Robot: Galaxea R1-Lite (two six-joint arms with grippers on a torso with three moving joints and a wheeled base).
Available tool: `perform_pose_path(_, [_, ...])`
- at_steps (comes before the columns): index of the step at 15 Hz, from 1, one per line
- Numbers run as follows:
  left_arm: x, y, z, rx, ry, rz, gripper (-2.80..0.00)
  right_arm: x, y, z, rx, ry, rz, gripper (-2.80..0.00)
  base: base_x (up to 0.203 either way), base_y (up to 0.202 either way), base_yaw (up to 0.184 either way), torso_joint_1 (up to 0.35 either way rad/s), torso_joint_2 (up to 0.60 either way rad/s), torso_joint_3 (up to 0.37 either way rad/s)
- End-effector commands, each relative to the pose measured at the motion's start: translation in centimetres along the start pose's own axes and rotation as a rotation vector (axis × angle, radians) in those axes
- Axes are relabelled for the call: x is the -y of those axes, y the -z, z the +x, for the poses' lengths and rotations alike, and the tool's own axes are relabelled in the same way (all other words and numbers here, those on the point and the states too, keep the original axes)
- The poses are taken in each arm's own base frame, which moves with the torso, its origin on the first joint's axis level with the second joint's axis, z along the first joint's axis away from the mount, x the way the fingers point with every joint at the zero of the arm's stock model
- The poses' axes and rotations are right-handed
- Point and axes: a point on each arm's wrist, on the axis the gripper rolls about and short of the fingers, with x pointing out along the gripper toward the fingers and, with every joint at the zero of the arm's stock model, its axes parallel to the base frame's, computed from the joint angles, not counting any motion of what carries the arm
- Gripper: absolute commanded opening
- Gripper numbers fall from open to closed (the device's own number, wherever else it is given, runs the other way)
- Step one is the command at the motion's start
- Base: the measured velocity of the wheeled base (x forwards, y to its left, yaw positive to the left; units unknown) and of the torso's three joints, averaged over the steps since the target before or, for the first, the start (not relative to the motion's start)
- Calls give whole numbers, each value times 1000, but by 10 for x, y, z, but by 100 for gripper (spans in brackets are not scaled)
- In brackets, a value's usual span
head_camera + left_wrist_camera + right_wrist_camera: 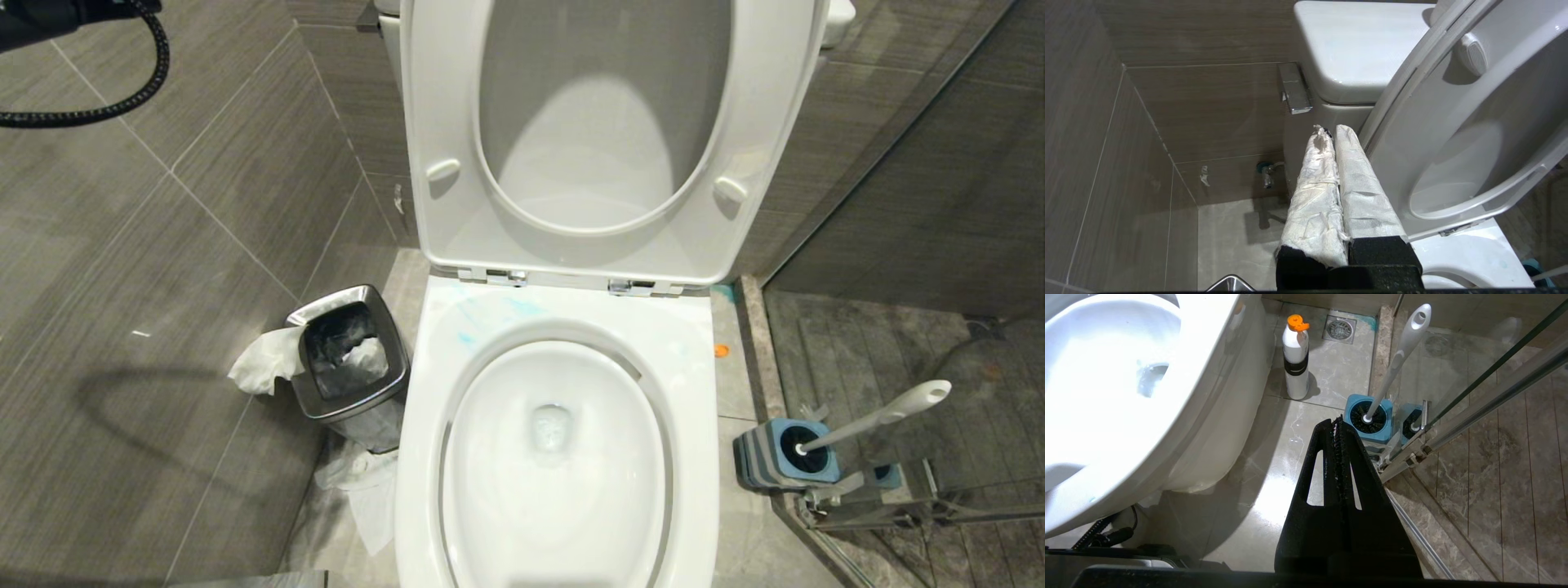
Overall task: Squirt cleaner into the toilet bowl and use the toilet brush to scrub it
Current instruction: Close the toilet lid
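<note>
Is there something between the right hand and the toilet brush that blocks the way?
Nothing visible does. The right hand, shut, points over bare floor at the toilet brush, which stands in its blue holder beside the glass door frame.

place: bathroom | cues: toilet bowl (563,457), tiled walls (163,204), floor drain (1339,329)

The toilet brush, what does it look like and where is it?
The toilet brush has a long, slim white handle, plastic by its look, with a rounded tip that has a hole in it. Its black bristle head sits down in a square blue-and-grey holder on the floor beside the glass shower door. It leans tilted, and nothing else touches it.
</note>
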Motion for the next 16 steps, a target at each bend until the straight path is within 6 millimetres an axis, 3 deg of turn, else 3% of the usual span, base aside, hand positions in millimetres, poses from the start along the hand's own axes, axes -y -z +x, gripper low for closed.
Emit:
perform_pose_path(1, [0, -5, -3, 19, 4, 4, -280, 0, 0, 0, -1, -1, 0, -280, 0, 0, 0, 0, 0, 0])
perform_pose_path(10, [4, -3, -2, 14, 120, -38, -280, 0, 0, 0, -1, -1, 0, -280, 0, 0, 0, 0, 0, 0])
perform_pose_path(16, [7, 2, 26, 98, 212, -55, -280, 0, 0, 0, -1, -1, 0, -280, 0, 0, 0, 0, 0, 0])
